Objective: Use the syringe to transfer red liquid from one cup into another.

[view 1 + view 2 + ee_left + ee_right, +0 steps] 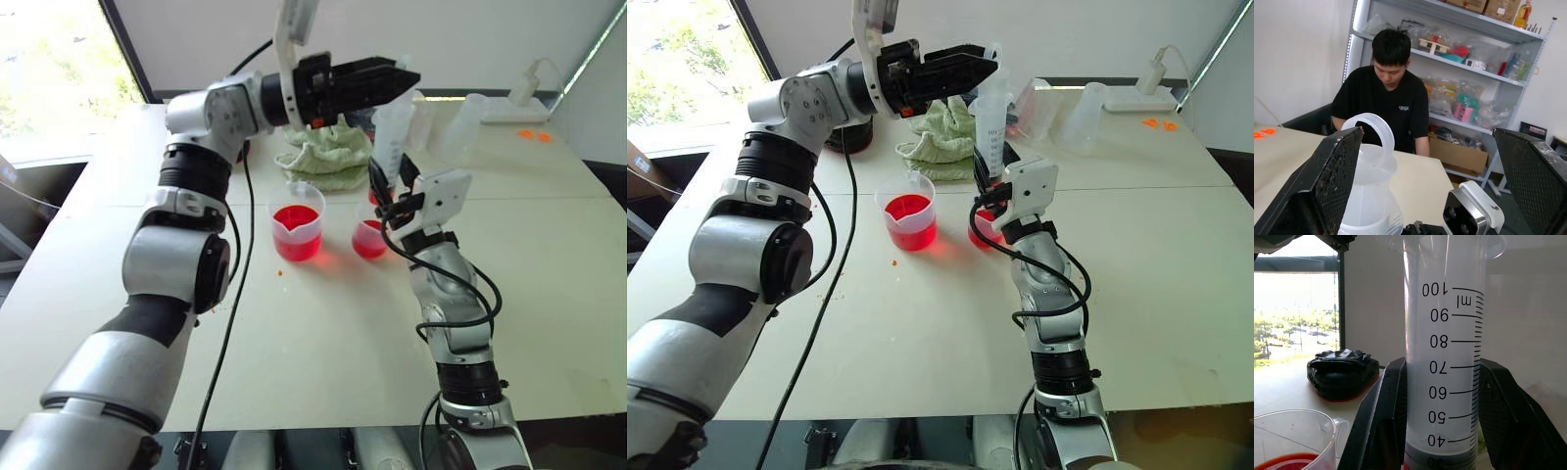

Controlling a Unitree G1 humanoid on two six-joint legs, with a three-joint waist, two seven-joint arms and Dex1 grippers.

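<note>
Right pincer (pixel 384 186) is clamped on the large clear plastic syringe with printed graduation marks (pixel 1444 357), holding it upright. In the right wrist view both black fingers (pixel 1383 421) press the barrel on either side, and the dark plunger seal sits just below the 40 mark. The syringe's lower end stands at the smaller plain-rimmed clear plastic cup (pixel 368 238), which holds bright translucent red liquid (pixel 369 245); can't tell whether the tip is in the liquid.

Just beside that cup, on the robot's left, is the wider clear plastic measuring beaker with a pouring spout (pixel 297 231), also holding red liquid. Both stand on the off-white table (pixel 323 343).

Left pincer (pixel 407 81) is raised above the table, reaching across to the right near the syringe's top end, with its fingers spread wide and nothing between them. The left wrist view shows the two fingers (pixel 1322 186) well apart, with the syringe's translucent top end with its ring-shaped plunger handle (pixel 1369 181) past them and a person in a black T-shirt (pixel 1383 98) seated behind the table in front of metal shelving (pixel 1474 63).

Behind the cups lies a crumpled pale green cloth (pixel 323 155). A black cable (pixel 230 304) runs across the table on the left.
</note>
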